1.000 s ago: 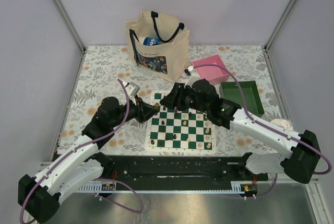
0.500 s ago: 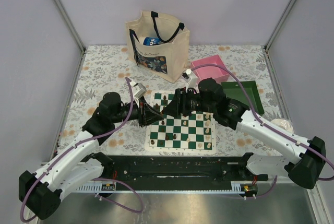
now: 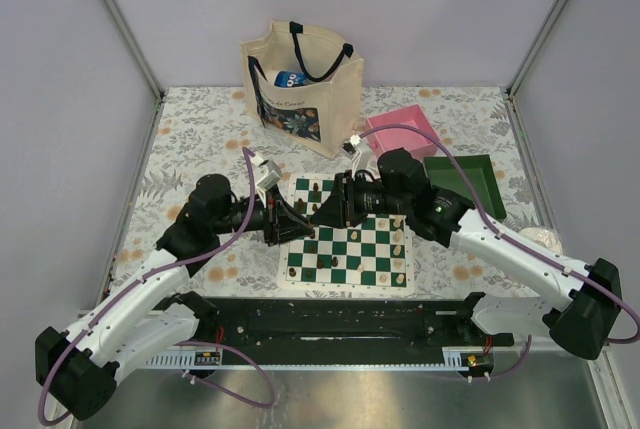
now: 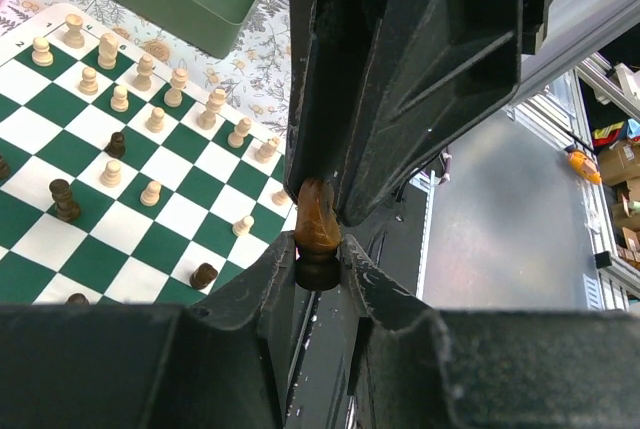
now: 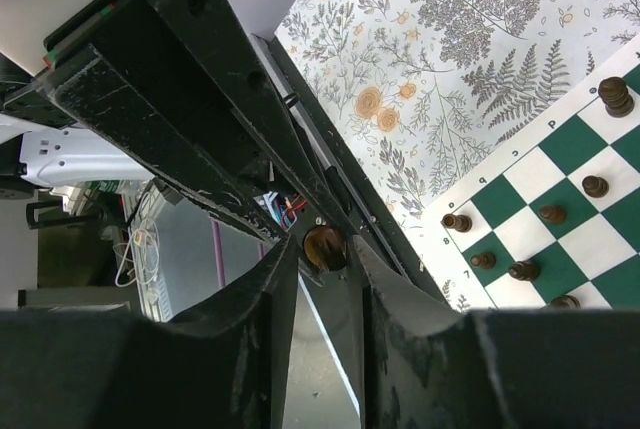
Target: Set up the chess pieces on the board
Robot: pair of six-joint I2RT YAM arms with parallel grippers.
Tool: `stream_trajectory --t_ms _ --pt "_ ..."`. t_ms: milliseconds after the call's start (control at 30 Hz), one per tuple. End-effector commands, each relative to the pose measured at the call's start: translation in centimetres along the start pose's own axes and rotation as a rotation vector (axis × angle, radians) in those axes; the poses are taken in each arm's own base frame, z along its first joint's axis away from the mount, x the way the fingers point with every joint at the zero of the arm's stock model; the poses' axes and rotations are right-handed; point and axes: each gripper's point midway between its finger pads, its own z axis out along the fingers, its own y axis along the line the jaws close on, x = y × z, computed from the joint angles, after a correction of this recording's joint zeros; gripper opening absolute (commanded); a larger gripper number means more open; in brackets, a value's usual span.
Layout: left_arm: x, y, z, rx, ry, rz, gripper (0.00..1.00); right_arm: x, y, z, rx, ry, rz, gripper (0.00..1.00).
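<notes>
Now brown piece (image 4: 318, 221) in L tool (image 4: 318, 264), between R tool (image 5: 327, 251) tips.

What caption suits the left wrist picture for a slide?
Left gripper pinches a small dark brown chess piece, the right gripper flanking it, beside the green-and-white checked chessboard.

Right gripper (image 5: 322, 251) has narrowed around the dark piece (image 4: 318, 224) in left gripper (image 4: 316, 259).

board (image 3: 352, 261): green-white checks, lying flat | cream pieces (image 4: 152, 119): upright, right side | dark pieces (image 5: 552, 214): left side | brown piece (image 4: 318, 224): upright, base pinched in left hand (image 4: 318, 271), off board
</notes>
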Motion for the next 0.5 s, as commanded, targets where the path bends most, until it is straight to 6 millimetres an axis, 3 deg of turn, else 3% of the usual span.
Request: stream_trajectory --t_ms 0,267,400,467 --pt "-2.02 -1.33 -0.13 0.048 -0.042 0.068 0.00 -1.75 2.81 -0.40 -0.110 -0.033 -0.045 0.32" --pt "-1.78 -1.41 -0.04 0.061 -0.030 0.063 0.00 -1.58 2.56 -0.08 -0.111 -0.029 -0.041 0.29" --pt "-1.75 -1.51 -0.07 0.067 -0.032 0.067 0.00 -1.45 2.67 0.03 -0.121 -0.020 -0.038 0.34" --pt "-1.75 -1.43 -0.05 0.061 -0.034 0.067 0.00 -1.52 2.67 0.07 -0.121 -0.022 -0.041 0.30"
